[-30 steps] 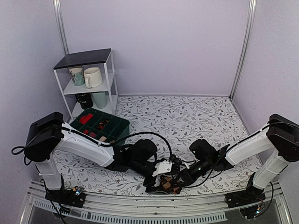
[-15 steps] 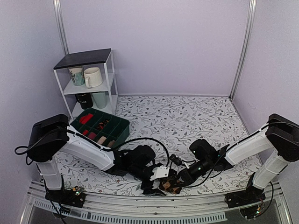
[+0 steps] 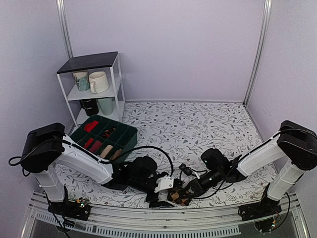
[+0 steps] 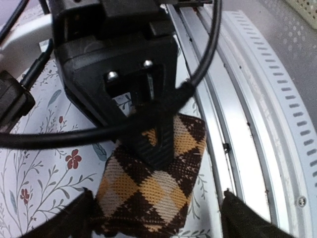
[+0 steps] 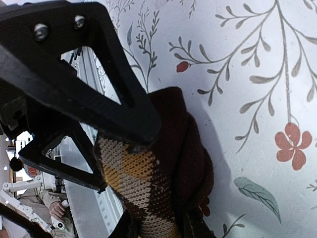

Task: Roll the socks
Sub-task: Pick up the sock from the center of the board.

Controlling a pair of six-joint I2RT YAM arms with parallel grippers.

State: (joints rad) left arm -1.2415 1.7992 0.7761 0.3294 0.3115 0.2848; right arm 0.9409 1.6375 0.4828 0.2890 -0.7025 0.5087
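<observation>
**Socks** (image 3: 179,197) (image 4: 153,188) (image 5: 148,183): one small roll of ribbed brown knit with tan and cream diamonds. It lies at the desk's near edge, between both hands.
**Left hand** (image 3: 161,197) (image 4: 158,223): fingers spread, one either side of the roll.
**Right hand** (image 3: 187,190) (image 5: 124,158): black fingers pinching the roll from the opposite side.
**Desk** (image 3: 198,129): white cover printed with grey leaves and red flowers.
**Bin** (image 3: 130,133): dark green with divided compartments, well beyond the left hand. It holds red and beige rolls (image 3: 90,127).
**Rack** (image 3: 118,84): white frame with a dark top, behind the bin. It holds mugs (image 3: 99,82) in cream, patterned, dark and pale green.
</observation>
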